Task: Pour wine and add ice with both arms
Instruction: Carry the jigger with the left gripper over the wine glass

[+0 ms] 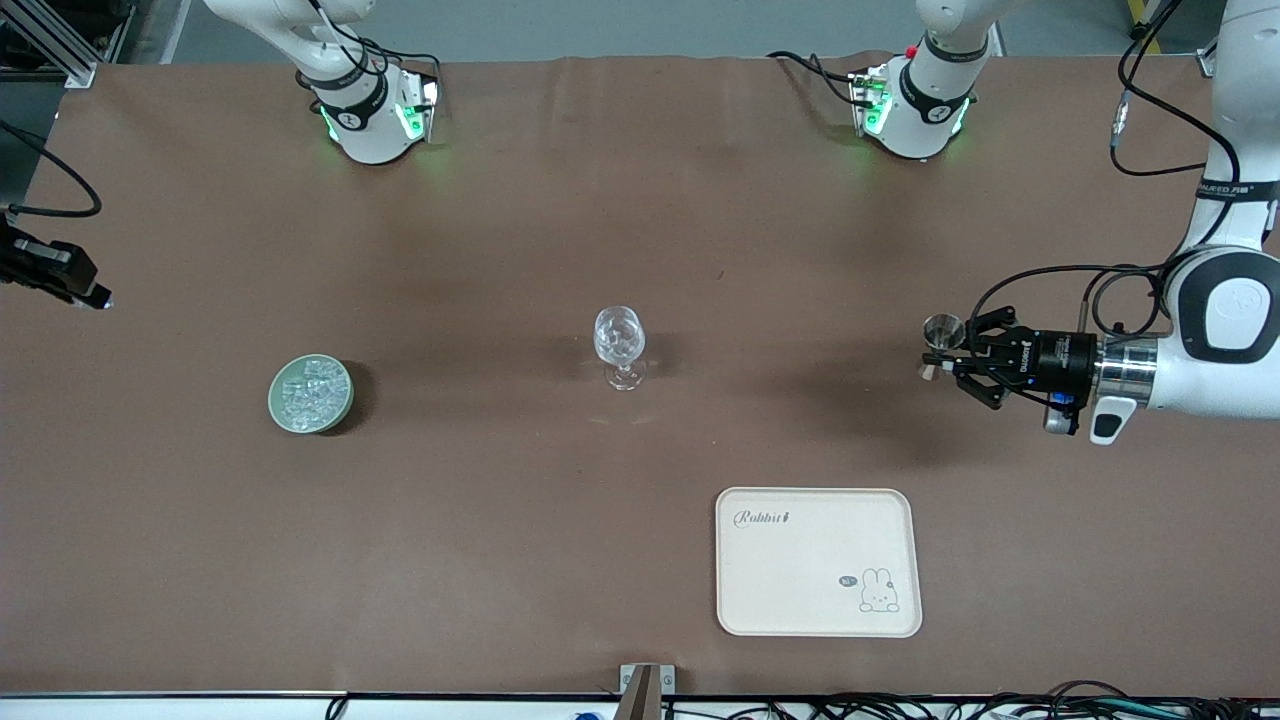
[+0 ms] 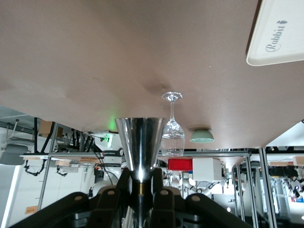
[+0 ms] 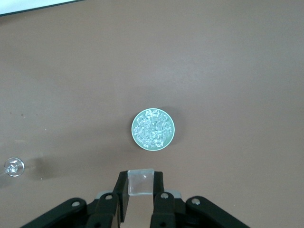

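Note:
A clear stemmed wine glass (image 1: 619,345) stands mid-table; it also shows in the left wrist view (image 2: 172,128) and the right wrist view (image 3: 14,167). A green bowl (image 1: 275,398) holds several ice cubes (image 1: 312,390) toward the right arm's end. My left gripper (image 1: 945,362) lies level above the table toward the left arm's end, shut on a metal jigger (image 1: 943,332), whose cone shows in the left wrist view (image 2: 140,142). My right gripper (image 3: 140,178) is high over the table beside the bowl (image 3: 134,129), shut on one ice cube (image 3: 141,185).
A cream tray (image 1: 818,500) with a rabbit print lies nearer the front camera than the glass, toward the left arm's end; its corner shows in the left wrist view (image 2: 278,33). Both arm bases stand along the table's back edge.

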Controlling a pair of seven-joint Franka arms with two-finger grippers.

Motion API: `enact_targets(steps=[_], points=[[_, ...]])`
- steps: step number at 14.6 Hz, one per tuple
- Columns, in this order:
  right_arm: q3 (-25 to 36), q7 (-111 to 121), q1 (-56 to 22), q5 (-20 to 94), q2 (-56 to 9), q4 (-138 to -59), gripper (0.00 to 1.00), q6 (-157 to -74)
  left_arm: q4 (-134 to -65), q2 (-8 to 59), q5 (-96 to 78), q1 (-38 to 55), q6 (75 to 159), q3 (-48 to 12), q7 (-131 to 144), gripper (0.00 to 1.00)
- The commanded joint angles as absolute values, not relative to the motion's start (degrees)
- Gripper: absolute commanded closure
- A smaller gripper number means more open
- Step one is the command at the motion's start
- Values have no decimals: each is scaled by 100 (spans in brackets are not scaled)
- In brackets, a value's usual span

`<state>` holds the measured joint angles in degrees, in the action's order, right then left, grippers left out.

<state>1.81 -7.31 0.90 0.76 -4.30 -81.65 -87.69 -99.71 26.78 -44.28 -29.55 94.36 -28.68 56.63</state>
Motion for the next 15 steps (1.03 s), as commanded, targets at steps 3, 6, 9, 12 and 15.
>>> enact_targets(steps=[3,6,9,12,15], points=[[193,-677,88,79,-281,-8323,99,-8771,-10371,2276,-4632,-2997,10246,-3567,6537,100],[193,-677,88,79,-281,-8323,99,-8780,-10362,2128,-4605,-2997,10669,-3981,6943,100],[193,-677,79,79,-290,-8314,99,-8780,-10362,2101,-4614,-2997,10784,-4104,7014,100],[193,-677,79,79,-290,-8314,99,-8780,-10345,2021,-4614,-2997,11038,-4210,7022,100],[193,-677,88,79,-290,-8314,99,-8780,-10275,2021,-4632,-3032,11092,-4236,6944,100]])
